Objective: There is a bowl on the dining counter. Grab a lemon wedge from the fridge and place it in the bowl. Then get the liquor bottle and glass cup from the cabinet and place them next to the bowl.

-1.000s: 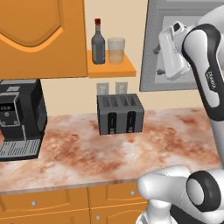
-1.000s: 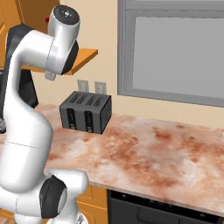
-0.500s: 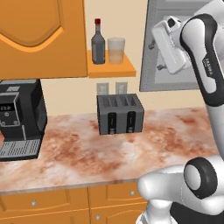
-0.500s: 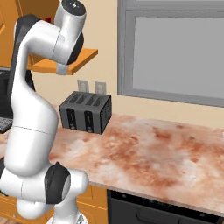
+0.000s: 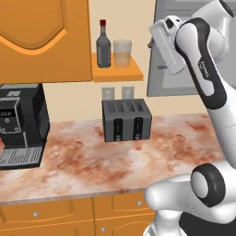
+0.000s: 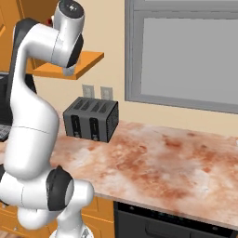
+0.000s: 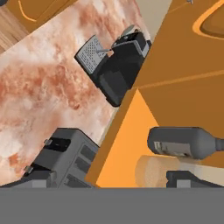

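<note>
- Liquor bottle (image 5: 103, 45): dark, red-capped, upright on the orange shelf, ahead of the open jaws.
- Glass cup (image 5: 122, 53): pale, translucent, upright, just beside the bottle, nearer the jaws.

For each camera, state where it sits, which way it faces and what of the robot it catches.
Left base view: behind-left, faces shelf, liquor bottle, glass cup, toaster; arm rises at right.
Right base view: behind-right, faces window; arm at left.
Hand view: rolled, faces bottle and cup; two dark fingertips show.
All three share the toaster.
</note>
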Robot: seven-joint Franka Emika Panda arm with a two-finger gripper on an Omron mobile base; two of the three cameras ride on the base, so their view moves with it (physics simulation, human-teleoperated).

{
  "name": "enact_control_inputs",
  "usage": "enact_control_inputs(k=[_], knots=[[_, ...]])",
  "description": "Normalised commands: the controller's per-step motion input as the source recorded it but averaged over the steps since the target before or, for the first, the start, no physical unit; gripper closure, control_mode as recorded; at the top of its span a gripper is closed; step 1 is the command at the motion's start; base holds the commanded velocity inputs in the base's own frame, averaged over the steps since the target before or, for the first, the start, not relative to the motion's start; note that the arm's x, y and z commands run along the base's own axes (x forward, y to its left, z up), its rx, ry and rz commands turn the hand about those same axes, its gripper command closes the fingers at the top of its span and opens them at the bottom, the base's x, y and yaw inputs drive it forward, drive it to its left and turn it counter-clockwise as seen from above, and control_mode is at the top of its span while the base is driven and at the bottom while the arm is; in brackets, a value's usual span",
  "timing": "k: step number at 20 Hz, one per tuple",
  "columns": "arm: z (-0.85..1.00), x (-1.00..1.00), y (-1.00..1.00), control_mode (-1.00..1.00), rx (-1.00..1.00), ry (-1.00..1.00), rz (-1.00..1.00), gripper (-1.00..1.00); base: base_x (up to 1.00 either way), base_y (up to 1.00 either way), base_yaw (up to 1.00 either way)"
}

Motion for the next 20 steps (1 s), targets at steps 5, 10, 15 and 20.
enact_control_inputs(k=[5, 10, 15, 20], knots=[[-0.05, 0.63, 0.05, -1.0, -0.02, 0.0, 0.0, -1.0, 0.0, 0.0, 0.0], [-0.01, 0.58, 0.0, -1.0, 0.0, 0.0, 0.0, -1.0, 0.0, 0.0, 0.0], [0.04, 0.39, 0.0, -1.0, -0.01, 0.0, 0.0, -1.0, 0.0, 0.0, 0.0], [0.04, 0.38, 0.04, -1.0, -0.01, 0.0, 0.0, -1.0, 0.0, 0.0, 0.0]])
